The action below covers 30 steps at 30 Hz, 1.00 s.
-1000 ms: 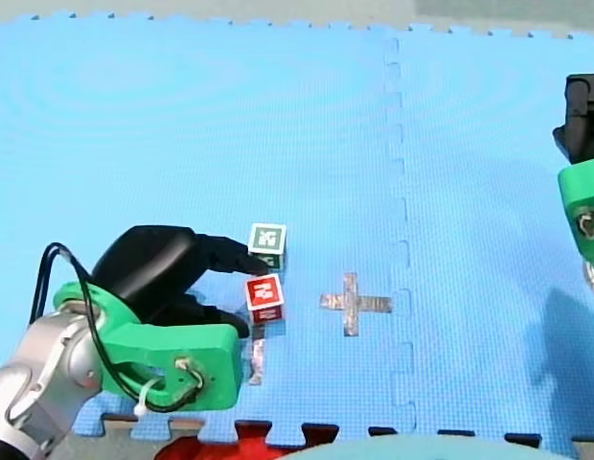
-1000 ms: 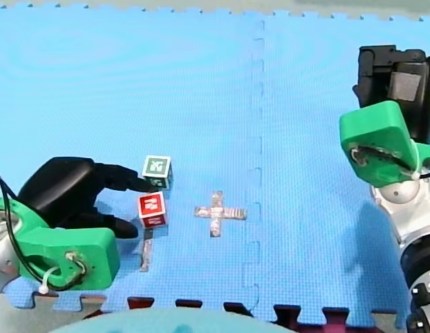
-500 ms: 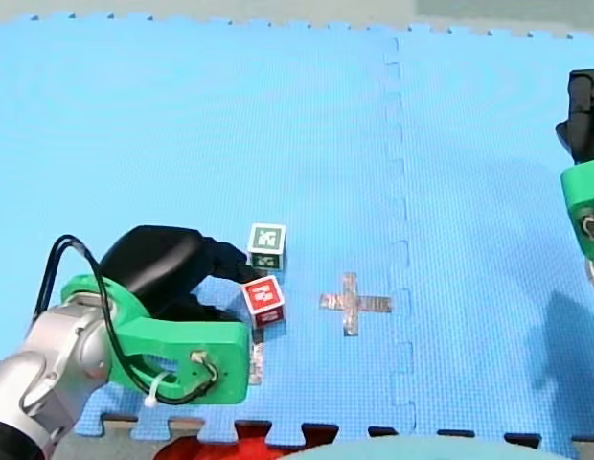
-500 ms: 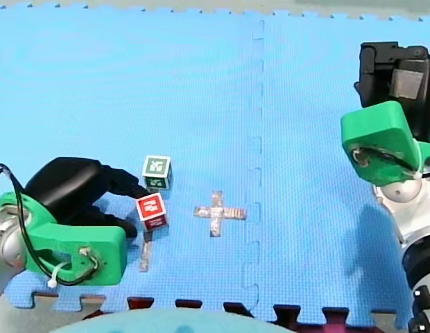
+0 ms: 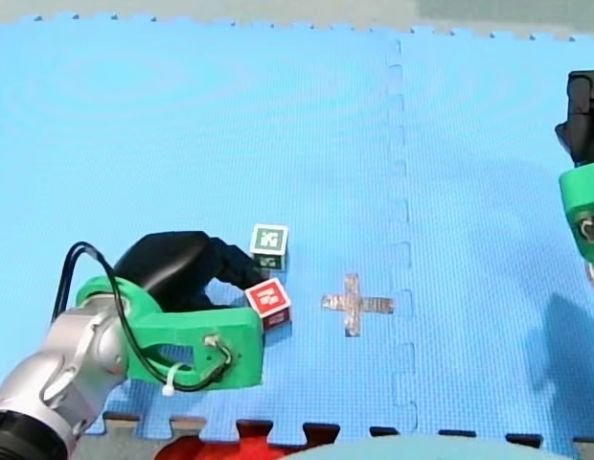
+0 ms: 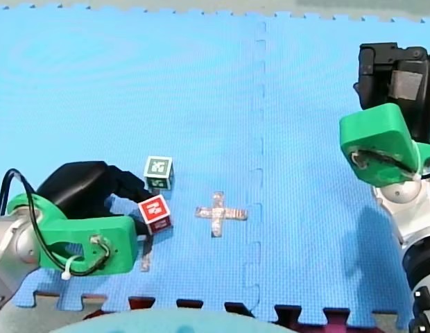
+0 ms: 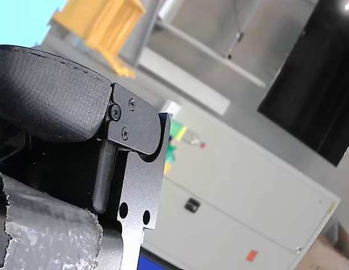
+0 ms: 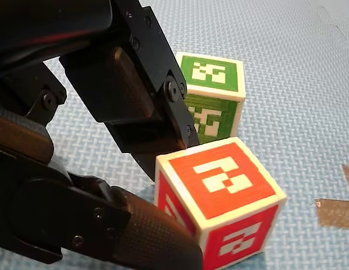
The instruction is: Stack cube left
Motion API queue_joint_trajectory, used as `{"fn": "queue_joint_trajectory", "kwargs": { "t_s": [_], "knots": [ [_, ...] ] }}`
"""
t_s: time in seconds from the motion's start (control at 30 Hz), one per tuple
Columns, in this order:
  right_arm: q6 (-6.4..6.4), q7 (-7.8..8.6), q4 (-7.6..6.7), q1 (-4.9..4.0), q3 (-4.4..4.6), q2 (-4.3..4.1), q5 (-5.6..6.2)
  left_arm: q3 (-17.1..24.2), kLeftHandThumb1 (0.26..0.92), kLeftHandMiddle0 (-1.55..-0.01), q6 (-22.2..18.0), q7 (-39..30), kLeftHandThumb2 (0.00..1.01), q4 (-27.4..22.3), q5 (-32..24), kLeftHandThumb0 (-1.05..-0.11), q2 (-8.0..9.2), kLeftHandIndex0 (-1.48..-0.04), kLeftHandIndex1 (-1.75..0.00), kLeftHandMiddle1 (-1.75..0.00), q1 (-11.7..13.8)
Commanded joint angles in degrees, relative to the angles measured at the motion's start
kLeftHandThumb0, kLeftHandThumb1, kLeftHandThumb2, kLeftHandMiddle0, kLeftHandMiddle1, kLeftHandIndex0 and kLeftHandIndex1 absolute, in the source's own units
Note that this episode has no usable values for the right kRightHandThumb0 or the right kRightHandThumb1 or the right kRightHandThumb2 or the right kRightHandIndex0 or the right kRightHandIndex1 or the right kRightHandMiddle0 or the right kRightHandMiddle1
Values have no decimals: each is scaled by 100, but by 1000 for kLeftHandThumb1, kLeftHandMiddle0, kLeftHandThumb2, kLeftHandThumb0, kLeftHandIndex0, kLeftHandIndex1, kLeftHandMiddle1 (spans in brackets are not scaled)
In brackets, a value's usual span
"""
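The red cube (image 5: 268, 300) sits tilted at the robot's left hand (image 5: 174, 274), against the black fingertips (image 8: 142, 107) near the front of the blue foam mat (image 5: 278, 115). 1 green cube (image 5: 268, 245) stands upright just behind it. A silver tape cross (image 5: 353, 304) lies to the right. The right hand (image 6: 395, 69) is at the mat's right edge; whether it is clenched cannot be told.

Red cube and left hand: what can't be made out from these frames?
- Underside of the red cube: on or off the mat, cannot tell; the left hand and the picture edge hide it in the second wrist view.
- Near finger at that cube: the green wrist bracket covers it in the head views.
- Base of the green cube: behind the red cube, second wrist view.
- The right hand: cut by the first head view's right edge.
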Motion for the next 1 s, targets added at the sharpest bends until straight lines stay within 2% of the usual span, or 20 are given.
{"fn": "queue_joint_trajectory", "kwargs": {
  "t_s": [0.0,0.17,0.23,0.3,0.43,0.5,0.67,0.7,0.77,0.83,0.93,0.97],
  "knots": [
    [-22,-27,-31,23,-5,-24,-2,-33,853,-848,-9,-68,6,55,-12,-849,-24,-992,-25,-1746,44],
    [-13,-52,-33,33,1,-7,-10,-72,851,-824,138,-244,2,-12,-39,-852,-43,-957,-5,-1746,50],
    [-12,-59,-17,29,5,-2,-12,-63,834,-779,171,-531,0,-41,-160,-856,-24,-791,-1,-1730,31],
    [-9,-69,4,20,11,5,-15,-40,821,-756,118,-732,0,-54,-281,-855,9,-685,0,-1708,24],
    [-12,-87,42,7,15,12,-17,-21,808,-730,38,-851,0,-21,-362,-877,51,-594,0,-1737,9],
    [-18,-93,54,6,14,12,-15,-19,803,-706,52,-931,0,-20,-387,-920,55,-545,0,-1744,1],
    [-52,-81,77,-1,0,-7,2,-31,788,-653,278,-1153,0,-283,-422,-951,45,-575,-21,-1707,54],
    [-55,-85,78,-3,0,-8,1,-42,789,-654,357,-1185,1,-365,-402,-956,47,-579,-20,-1668,75],
    [-55,-92,83,-11,0,-8,-3,-64,795,-706,528,-1253,1,-522,-362,-983,53,-543,-7,-1412,108],
    [-55,-96,86,-16,-1,-11,-5,-84,805,-751,658,-1332,1,-655,-335,-1024,70,-486,-2,-1071,133],
    [-50,-107,77,-18,0,-10,-11,-112,823,-806,701,-1401,3,-734,-292,-1045,110,-454,0,-699,147],
    [-47,-114,72,-19,2,-9,-14,-124,826,-820,699,-1408,4,-743,-271,-1047,127,-446,0,-659,146]
  ]
}}
